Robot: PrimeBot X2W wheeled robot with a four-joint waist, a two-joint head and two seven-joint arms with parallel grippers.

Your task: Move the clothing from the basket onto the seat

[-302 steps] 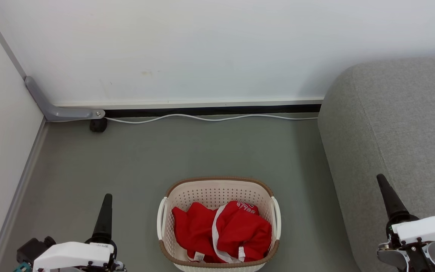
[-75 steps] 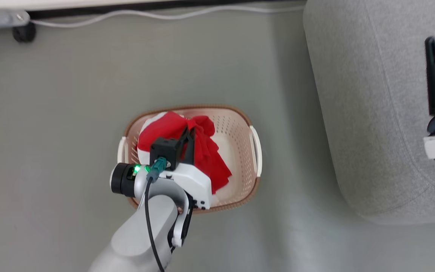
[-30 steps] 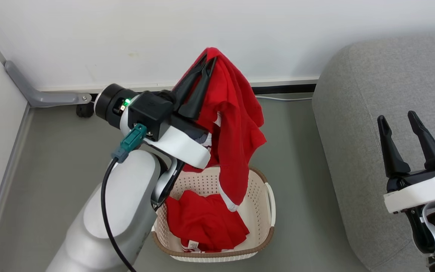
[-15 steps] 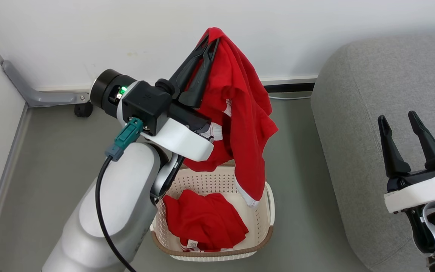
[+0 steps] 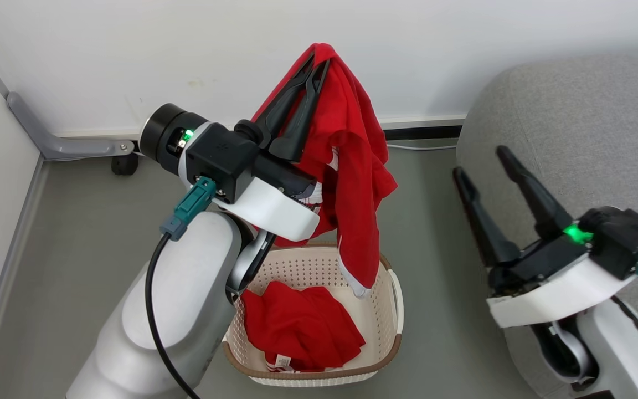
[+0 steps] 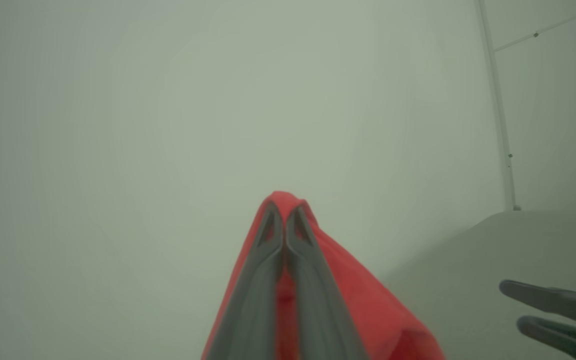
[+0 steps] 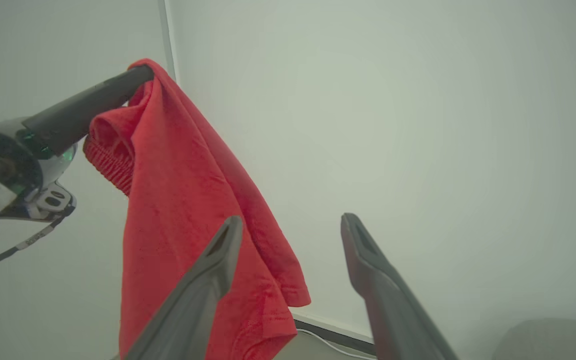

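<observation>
1. The left gripper [image 5: 319, 59] is raised high. Its two long dark fingers are pressed together at the tips, pinching a fold of a red garment [image 5: 360, 166] that drapes over them and hangs free.
2. The right gripper [image 5: 479, 162] grips nothing. Its fingers are spread wide and point toward the hanging cloth without touching it.
3. The hanging garment's lowest hem is edged in white trim and dangles over the right half of the basket [image 5: 388, 310].
4. A second red garment [image 5: 302, 327] lies crumpled on the basket's bottom, toward its left and near sides. It has a small white tag [image 5: 282, 361] by the near rim, with print too small to read.
5. The held garment is soft knit, and the right wrist view shows a ribbed elastic band on it.
6. The basket is cream perforated plastic, a rounded rectangle with a brown woven-look rim and a white handle on its right side.
7. The basket stands on the grey-green floor [image 5: 75, 233], near the light-grey fabric sofa [image 5: 574, 111] but apart from its rounded corner.
</observation>
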